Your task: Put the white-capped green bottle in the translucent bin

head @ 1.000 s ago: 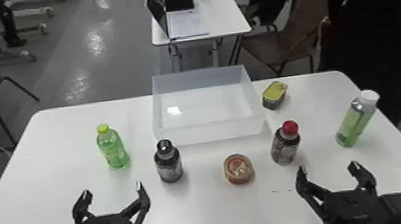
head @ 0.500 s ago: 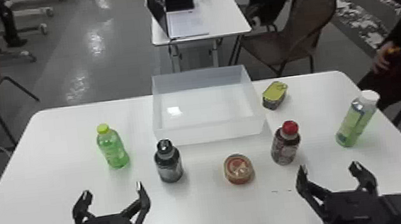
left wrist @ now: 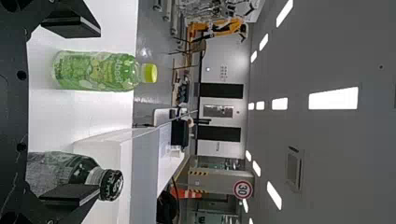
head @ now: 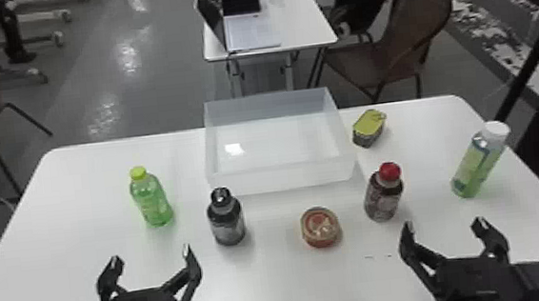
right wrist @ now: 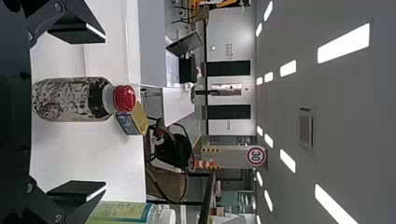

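Zero done: my left claw [head: 151, 255] and right claw [head: 444, 224] gape empty; the white-capped green bottle [head: 479, 161], two o'clock, must reach the translucent bin [head: 283, 177], twelve o'clock.

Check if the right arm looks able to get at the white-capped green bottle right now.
Probably yes. The white-capped green bottle stands upright ahead of the open right gripper and a little to its right, with nothing seen standing between them; the red-capped bottle is off to the left.
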`<state>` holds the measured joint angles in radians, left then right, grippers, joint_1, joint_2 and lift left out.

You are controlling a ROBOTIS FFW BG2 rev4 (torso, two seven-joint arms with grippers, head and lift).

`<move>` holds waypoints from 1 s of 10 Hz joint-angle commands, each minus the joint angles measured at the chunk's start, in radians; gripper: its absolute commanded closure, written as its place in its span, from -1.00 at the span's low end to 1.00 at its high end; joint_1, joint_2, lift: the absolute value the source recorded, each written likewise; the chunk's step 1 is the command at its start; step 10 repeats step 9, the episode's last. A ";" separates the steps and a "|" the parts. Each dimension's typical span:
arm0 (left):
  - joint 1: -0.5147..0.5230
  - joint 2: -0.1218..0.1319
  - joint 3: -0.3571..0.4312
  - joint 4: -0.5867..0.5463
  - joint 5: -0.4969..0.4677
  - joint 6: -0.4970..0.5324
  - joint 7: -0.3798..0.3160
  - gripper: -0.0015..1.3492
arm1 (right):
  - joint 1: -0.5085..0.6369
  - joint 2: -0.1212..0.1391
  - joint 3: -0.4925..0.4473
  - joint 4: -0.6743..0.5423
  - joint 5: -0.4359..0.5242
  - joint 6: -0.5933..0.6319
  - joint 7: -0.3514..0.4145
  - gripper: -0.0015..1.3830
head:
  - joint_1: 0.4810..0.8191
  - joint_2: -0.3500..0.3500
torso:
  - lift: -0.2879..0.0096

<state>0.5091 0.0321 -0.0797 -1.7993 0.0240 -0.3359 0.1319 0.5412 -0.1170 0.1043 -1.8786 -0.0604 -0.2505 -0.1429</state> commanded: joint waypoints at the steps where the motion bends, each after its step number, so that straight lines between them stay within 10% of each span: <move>1: 0.000 -0.001 0.000 0.000 -0.001 0.000 0.000 -0.81 | 0.000 0.000 0.000 0.003 -0.007 -0.001 0.000 -0.74 | 0.27 0.00 | 0.41; 10: 0.000 -0.001 0.000 0.000 -0.002 0.000 0.000 -0.81 | -0.006 -0.009 0.000 0.009 -0.019 -0.004 0.014 -0.74 | 0.27 0.00 | 0.41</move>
